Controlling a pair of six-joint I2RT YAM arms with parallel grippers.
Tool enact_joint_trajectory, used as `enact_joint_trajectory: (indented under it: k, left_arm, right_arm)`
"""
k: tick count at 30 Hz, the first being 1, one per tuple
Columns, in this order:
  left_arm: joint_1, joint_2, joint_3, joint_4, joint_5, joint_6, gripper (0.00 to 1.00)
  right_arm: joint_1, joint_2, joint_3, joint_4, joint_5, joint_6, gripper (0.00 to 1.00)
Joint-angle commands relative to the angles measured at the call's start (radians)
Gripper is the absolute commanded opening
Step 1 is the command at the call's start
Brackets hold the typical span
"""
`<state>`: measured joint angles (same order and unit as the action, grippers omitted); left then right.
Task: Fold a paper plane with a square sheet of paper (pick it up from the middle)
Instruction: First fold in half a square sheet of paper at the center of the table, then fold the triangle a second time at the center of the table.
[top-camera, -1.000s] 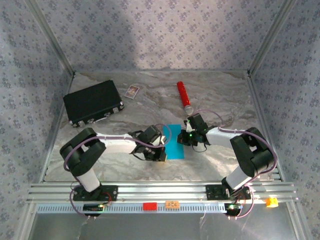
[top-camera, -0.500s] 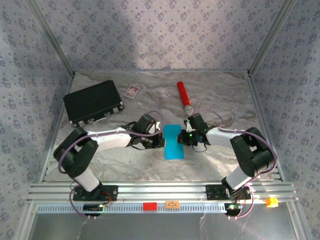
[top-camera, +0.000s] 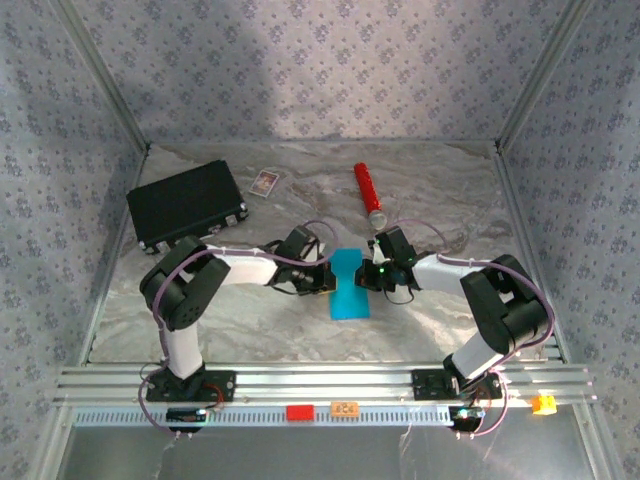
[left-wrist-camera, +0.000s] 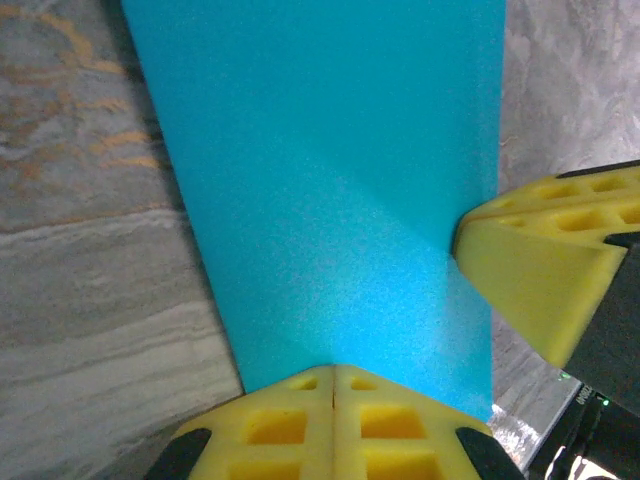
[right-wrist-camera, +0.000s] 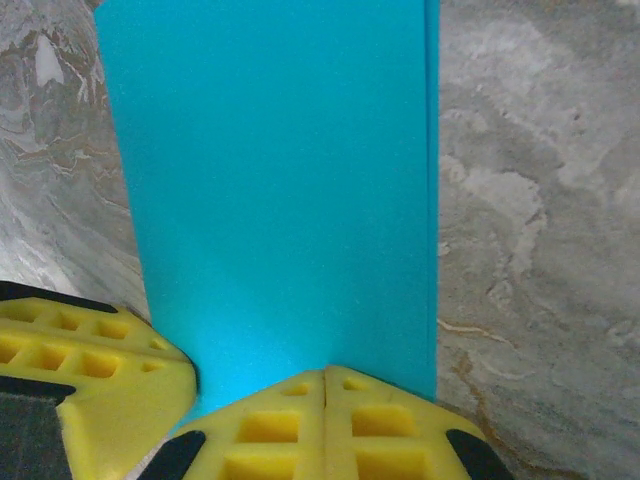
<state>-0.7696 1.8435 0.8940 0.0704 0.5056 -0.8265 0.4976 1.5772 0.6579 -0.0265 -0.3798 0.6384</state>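
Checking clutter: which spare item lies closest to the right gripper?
The red cylinder, just beyond the right gripper; the black case and white card sit farther left.

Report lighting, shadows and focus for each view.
Top external: soft even light, with a bright patch on the back wall. Left wrist: blue paper looks grainy, with diagonal shading. Right wrist: pale glow on the blue paper beside the right gripper.

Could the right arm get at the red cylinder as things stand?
Probably yes: the cylinder lies just beyond the right pincer, with bare table between them. But that pincer is shut on the paper, so it would have to let go first.
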Motion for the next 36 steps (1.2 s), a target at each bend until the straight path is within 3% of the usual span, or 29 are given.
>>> enact_joint_trajectory:
  k: [1, 10, 19, 27, 36]
  left_arm:
    - [0.0, 0.005, -0.051, -0.007, 0.003, -0.008, 0.0]
    - [0.072, -0.075, 0.04, -0.009, 0.013, -0.023, 0.03]
    - [0.14, 0.067, 0.176, 0.051, 0.103, -0.047, 0.04]
    - [0.149, 0.169, 0.281, -0.009, 0.071, -0.01, 0.04]
    - [0.17, 0.221, 0.255, -0.023, 0.021, 0.001, 0.02]
  right_arm:
    - [-0.003, 0.022, -0.032, -0.105, 0.055, -0.002, 0.0]
    - [-0.001, 0.018, -0.009, -0.117, 0.036, -0.046, 0.0]
    - [-0.001, 0.017, -0.002, -0.124, 0.036, -0.051, 0.0]
    - [0.001, 0.017, -0.006, -0.117, 0.035, -0.049, 0.0]
    - [0.002, -0.028, 0.009, -0.105, -0.047, -0.046, 0.01]
